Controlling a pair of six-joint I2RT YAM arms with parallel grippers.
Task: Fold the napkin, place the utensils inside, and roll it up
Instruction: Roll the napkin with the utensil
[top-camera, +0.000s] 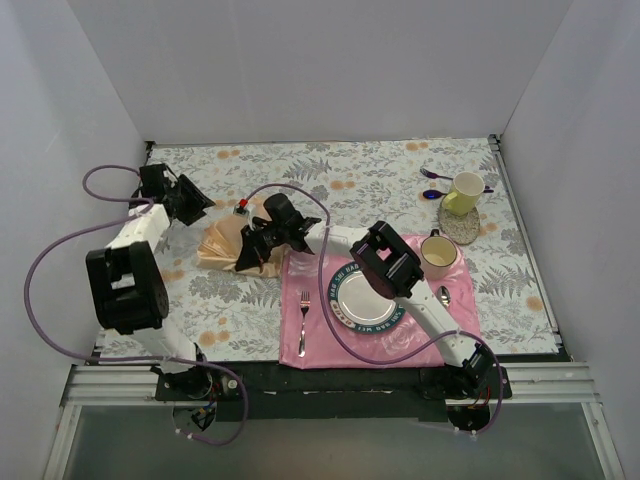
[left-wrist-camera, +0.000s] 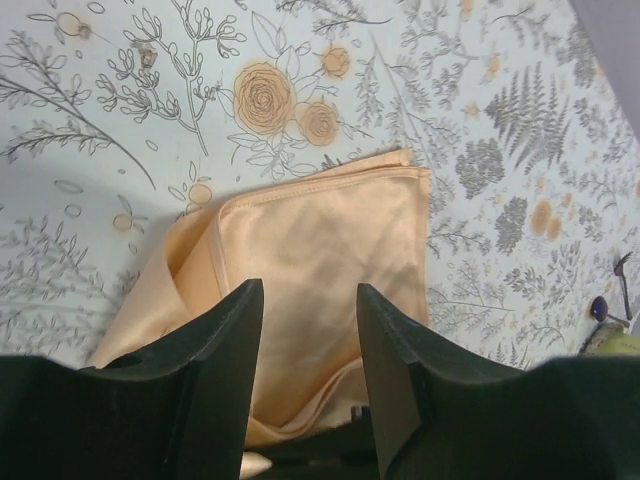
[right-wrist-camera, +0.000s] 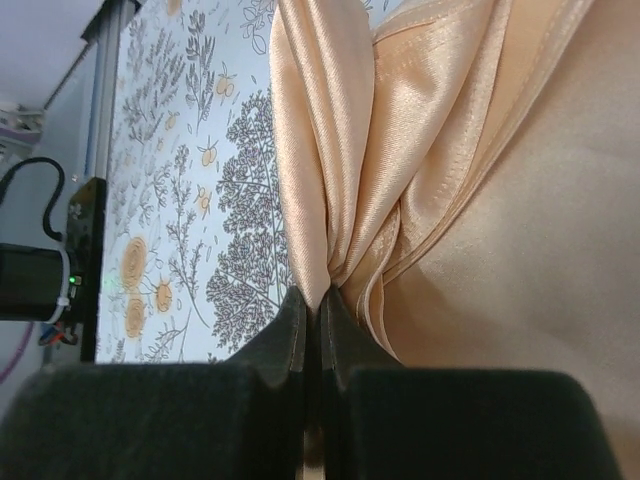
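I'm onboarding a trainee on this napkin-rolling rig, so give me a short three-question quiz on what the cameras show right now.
1. True or false: the right gripper is shut on a bunched fold of the napkin.
2. The left gripper is: A) shut on the napkin; B) open above the napkin; C) holding a fork.
3. Fill in: in the top view, the silver fork lies on the pink placemat, ___ of the plate.
Key: 1 true; 2 B; 3 left.

Napkin – peach-gold satin, folded.
Mostly flat on floral cloth, just left of pink mat; front edge bunched, pinched.
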